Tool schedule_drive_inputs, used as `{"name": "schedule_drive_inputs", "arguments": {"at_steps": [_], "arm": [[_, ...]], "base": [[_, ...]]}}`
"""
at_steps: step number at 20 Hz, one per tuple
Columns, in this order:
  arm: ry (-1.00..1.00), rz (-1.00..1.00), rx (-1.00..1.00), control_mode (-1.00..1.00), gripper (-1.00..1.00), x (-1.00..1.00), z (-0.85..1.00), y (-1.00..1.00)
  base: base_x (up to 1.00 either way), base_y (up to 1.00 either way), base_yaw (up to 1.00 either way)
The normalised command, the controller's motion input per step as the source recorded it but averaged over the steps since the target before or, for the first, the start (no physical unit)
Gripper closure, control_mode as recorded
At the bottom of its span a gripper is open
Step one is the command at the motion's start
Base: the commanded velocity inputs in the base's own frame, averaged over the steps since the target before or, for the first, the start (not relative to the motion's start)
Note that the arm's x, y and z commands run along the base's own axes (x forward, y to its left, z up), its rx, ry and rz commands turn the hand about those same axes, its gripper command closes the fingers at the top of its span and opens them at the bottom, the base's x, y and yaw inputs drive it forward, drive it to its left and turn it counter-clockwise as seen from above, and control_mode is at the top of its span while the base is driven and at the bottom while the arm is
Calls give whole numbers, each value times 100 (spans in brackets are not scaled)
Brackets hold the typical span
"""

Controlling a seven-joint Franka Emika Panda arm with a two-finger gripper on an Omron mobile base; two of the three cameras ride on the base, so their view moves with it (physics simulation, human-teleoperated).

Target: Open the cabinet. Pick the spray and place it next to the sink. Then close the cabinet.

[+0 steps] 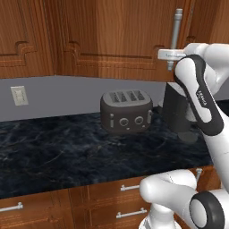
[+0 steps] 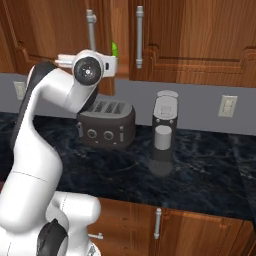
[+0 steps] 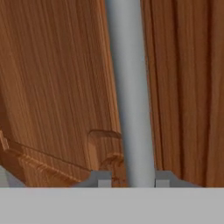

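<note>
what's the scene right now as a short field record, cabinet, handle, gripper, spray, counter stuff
cabinet: door swung partly open
handle: silver vertical bar, runs between the fingertips in the hand view
gripper: at the handle, a fingertip on each side; whether it grips cannot be told
spray: green sliver visible in the door gap
toaster: dark, on the black marble counter
coffee machine: right of the toaster in the right base view

The cabinet [image 2: 70, 35] is reddish-brown wood with a raised-panel door, ajar; its long silver bar handle [image 3: 130, 96] runs straight up between the jaws. The spray [image 2: 114, 49], a green sliver, peeks from the gap just beyond them.
</note>
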Motion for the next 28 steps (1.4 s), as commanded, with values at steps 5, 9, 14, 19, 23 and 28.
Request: {"name": "schedule_drive_inputs", "arguments": {"at_steps": [5,9,14,19,23,28], "arm": [[-1,0,0,-100,100,-59,4,51],[9,-1,-5,-100,100,-55,5,63],[16,-10,-10,-100,100,-57,10,67],[21,-16,-16,-100,100,-47,13,88],[20,-19,-16,-100,100,-37,0,91],[16,-18,-15,-100,100,-32,0,83]], "base": [[0,0,0],[0,0,0],[0,0,0],[0,0,0],[0,0,0],[0,0,0]]}}
